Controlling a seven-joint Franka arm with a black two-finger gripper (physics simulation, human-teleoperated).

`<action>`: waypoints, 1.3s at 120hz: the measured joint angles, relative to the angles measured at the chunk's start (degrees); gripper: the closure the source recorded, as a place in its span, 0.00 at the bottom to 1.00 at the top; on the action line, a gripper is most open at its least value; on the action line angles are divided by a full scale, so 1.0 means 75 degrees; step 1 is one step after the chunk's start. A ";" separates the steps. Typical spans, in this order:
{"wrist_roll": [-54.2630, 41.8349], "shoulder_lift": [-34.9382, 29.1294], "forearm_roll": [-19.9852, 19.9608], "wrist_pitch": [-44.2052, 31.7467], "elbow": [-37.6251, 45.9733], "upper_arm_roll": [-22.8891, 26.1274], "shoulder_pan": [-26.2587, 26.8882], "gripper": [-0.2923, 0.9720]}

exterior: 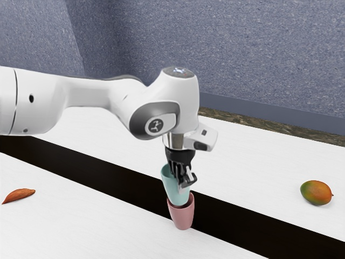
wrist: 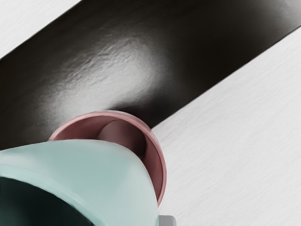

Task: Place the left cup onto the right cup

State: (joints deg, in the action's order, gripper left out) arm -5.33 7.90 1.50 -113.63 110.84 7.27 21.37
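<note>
Clamping the tilted teal cup (exterior: 170, 186), the hand (exterior: 186, 180) holds it in the pink cup (exterior: 181, 215).

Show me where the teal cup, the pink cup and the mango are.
teal cup (exterior: 170, 182): exterior view, on its outer side wall.
pink cup (exterior: 181, 216): exterior view, on its front wall below the rim.
mango (exterior: 316, 192): exterior view, on the middle of its skin.

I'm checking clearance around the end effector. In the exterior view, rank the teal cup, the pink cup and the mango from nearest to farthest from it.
1. teal cup: gripped at its rim by the end effector.
2. pink cup: just beneath, with the teal cup's base in it.
3. mango: far off at the exterior view's right.
</note>
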 joint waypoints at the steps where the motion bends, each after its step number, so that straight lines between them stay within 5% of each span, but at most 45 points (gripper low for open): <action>1: 0.0003 0.0011 0.0000 0.0000 0.0002 -0.0001 0.0000 0.85; 60: 0.0138 0.0703 0.0149 -0.0370 -0.0197 -0.0016 -0.0004 0.85; 99: 0.0197 0.0398 0.0026 -0.0501 -0.0036 -0.0019 -0.0015 0.39; 136: 0.0214 -0.0717 0.0009 -0.0078 -0.0046 -0.0066 0.0004 0.27; 156: 0.0191 -0.0644 0.0001 0.0564 -0.1017 -0.0775 0.0280 0.25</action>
State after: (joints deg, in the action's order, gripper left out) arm -3.90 3.07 1.51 -109.40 103.21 1.46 23.47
